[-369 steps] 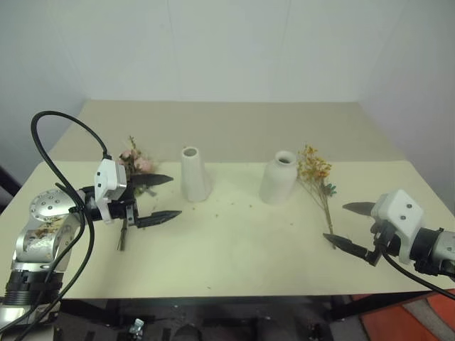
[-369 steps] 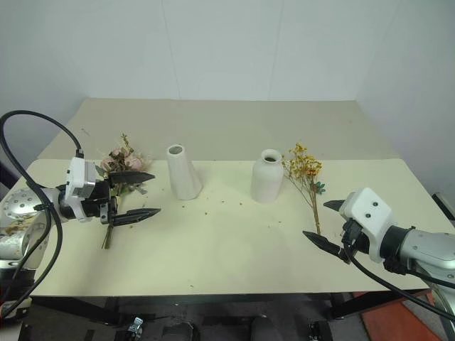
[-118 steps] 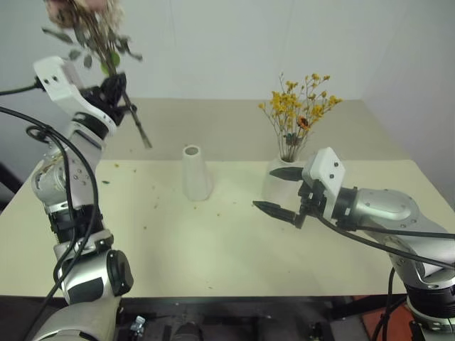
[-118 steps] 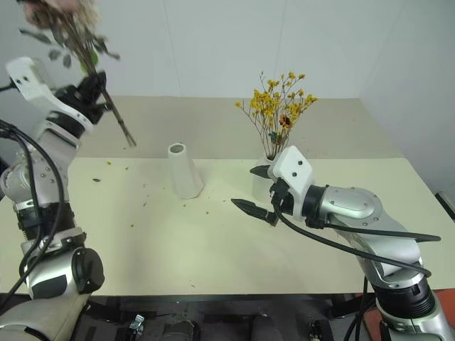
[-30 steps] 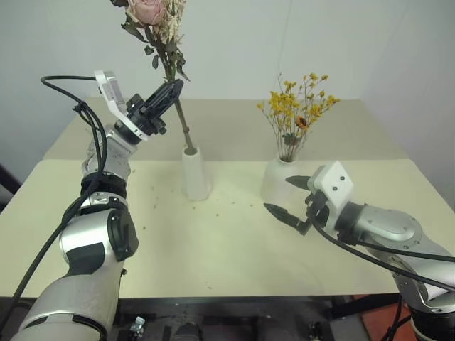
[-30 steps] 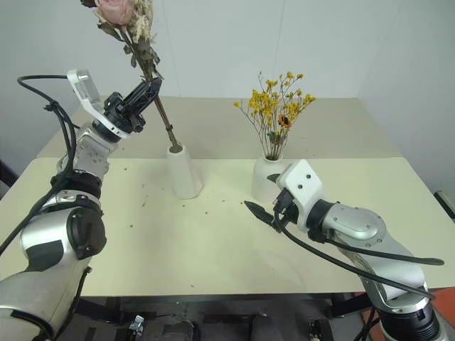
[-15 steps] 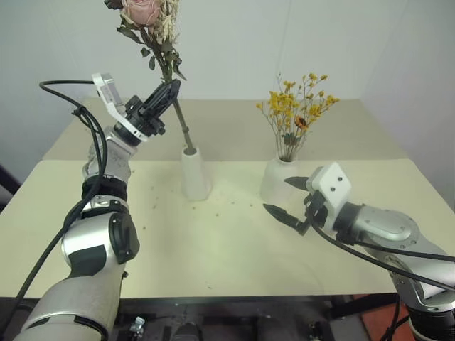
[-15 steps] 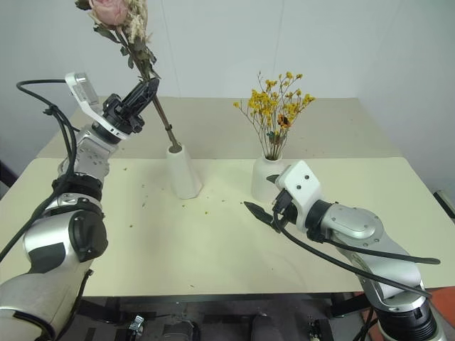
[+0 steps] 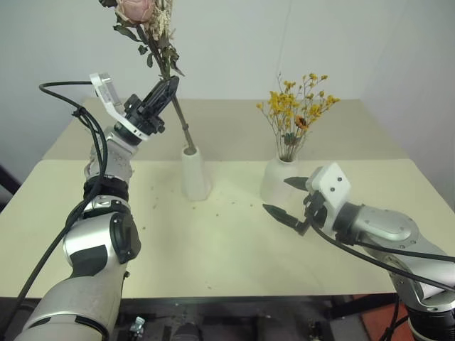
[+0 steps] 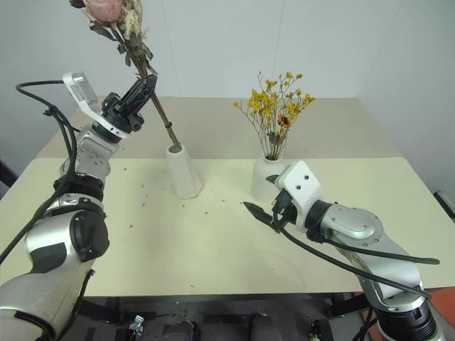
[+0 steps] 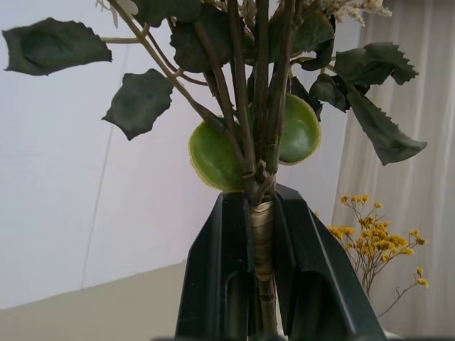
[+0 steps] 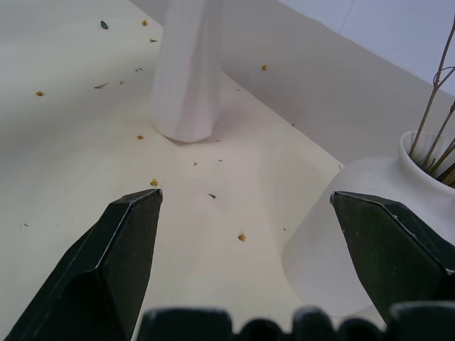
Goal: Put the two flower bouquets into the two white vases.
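Note:
My left gripper (image 9: 168, 90) is shut on the stems of the pink rose bouquet (image 9: 146, 21), held high and tilted. The stems' lower end reaches the mouth of the tall slim white vase (image 9: 194, 175); I cannot tell how deep it sits. The wrist view shows the taped stems (image 11: 261, 234) clamped between the black fingers. The yellow-orange bouquet (image 9: 298, 110) stands upright in the squat white vase (image 9: 277, 181). My right gripper (image 9: 289, 197) is open just in front of the squat vase, its fingers (image 12: 121, 249) apart with nothing between them.
The cream table (image 9: 213, 241) carries small scattered petal crumbs (image 12: 242, 236) around both vases. A white wall stands behind the table's far edge. A black cable (image 9: 60, 89) loops off my left arm.
The rose bouquet has been lifted off the table as the left wrist rose and turned. The right arm has moved to just in front of the squat vase.

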